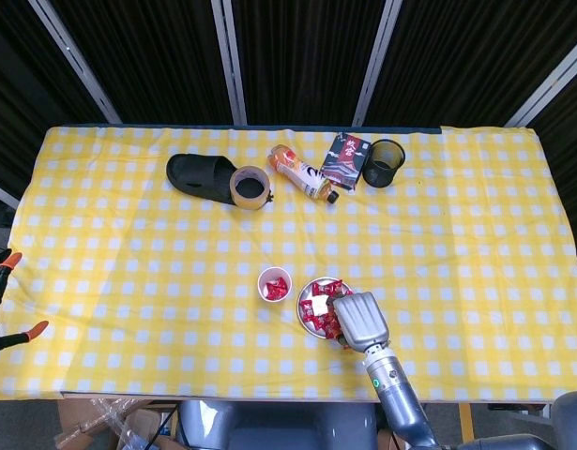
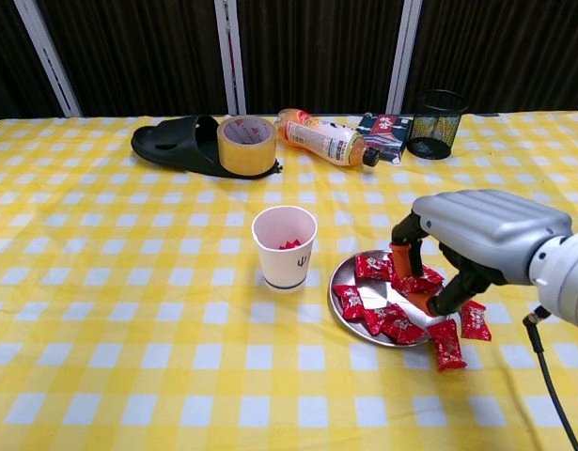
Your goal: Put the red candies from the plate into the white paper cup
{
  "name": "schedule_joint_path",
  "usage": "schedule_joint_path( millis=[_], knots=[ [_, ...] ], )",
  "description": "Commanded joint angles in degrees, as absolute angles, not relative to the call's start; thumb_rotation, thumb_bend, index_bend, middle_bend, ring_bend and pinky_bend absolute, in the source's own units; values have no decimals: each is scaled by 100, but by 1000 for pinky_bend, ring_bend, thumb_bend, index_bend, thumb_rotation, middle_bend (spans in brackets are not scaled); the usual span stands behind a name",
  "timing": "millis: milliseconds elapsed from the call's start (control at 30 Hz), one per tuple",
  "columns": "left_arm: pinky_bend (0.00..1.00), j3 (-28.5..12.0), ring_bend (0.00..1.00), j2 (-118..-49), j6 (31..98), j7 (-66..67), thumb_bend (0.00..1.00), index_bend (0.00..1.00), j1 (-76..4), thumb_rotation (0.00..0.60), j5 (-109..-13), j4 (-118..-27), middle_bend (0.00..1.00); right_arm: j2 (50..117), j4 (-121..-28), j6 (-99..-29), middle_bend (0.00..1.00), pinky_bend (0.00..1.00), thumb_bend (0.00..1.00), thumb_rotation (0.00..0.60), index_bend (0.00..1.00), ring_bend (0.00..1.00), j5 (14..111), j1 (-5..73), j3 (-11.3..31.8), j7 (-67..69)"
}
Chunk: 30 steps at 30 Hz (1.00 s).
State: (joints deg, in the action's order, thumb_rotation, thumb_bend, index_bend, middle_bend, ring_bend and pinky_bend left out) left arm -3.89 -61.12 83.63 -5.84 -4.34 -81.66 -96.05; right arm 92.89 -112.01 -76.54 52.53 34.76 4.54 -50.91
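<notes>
Pinching a red candy over the plate, the right hand's fingers clamp a light, slick, crinkly wrapper — best held mid-body — near the cup.

Far side of yellow checked tablecloth: black slipper with tape roll lying flat on its heel end. Orange drink bottle lies on its side, cap toward a dark printed packet. Black mesh pen cup upright just beside the packet.
</notes>
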Motion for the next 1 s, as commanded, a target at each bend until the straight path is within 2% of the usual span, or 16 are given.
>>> schedule_joint_path(
  millis=[33,267,533,1000],
  knots=[
    [0,-386,0,-6110,8351,-586,40,0,-437,600,-8164,-9606,0,9182,-11433,-7732,492,830,473,600,579,829,5302,3580,655,-5222],
    [0,-390,0,-6091,8315,-636,40,0,-446,600,-8141,-9622,0,9164,-11817,-7716,492,830,473,600,579,829,5181,3937,1218,-5429],
    [0,-390,0,-6044,8214,-717,40,0,-466,600,-8070,-9651,0,9459,-11650,-7555,492,830,473,600,580,829,4705,4430,1668,-5617],
    [0,-388,0,-5926,8006,-944,39,0,-520,600,-7980,-9707,0,9971,-10765,-7261,492,830,473,600,579,829,3910,5109,1955,-5620]
  ],
)
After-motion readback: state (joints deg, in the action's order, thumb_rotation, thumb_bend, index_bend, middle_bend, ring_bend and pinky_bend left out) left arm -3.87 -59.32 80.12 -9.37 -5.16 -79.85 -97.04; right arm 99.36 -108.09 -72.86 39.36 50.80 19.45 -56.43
